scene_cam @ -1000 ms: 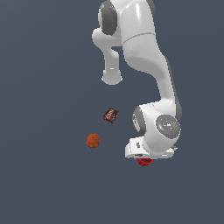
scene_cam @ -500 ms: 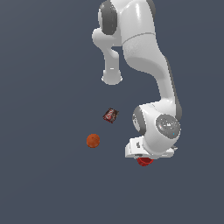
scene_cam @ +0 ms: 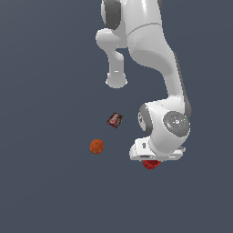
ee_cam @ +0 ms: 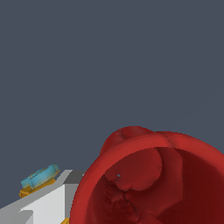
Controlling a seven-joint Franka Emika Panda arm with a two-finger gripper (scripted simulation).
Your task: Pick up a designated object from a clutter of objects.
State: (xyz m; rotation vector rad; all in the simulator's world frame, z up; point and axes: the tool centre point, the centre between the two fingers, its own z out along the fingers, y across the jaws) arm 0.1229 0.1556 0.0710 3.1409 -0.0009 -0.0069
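The red cup (scene_cam: 151, 164) peeks out from under the white hand of my gripper (scene_cam: 153, 160) in the exterior view. In the wrist view the cup (ee_cam: 148, 175) fills the lower right of the frame, its hollow inside facing the camera. One white finger (ee_cam: 43, 205) lies against the cup's outer wall; the other finger is hidden. The gripper is shut on the cup. Of the clutter, an orange ball (scene_cam: 96, 146) and a dark red packet (scene_cam: 115, 120) lie off to the exterior view's left of the hand.
A flat yellow-and-blue piece (ee_cam: 40, 177) shows just beyond the finger in the wrist view. The arm's white links (scene_cam: 150, 50) rise above the hand. The floor is a plain dark grey surface (scene_cam: 45, 68).
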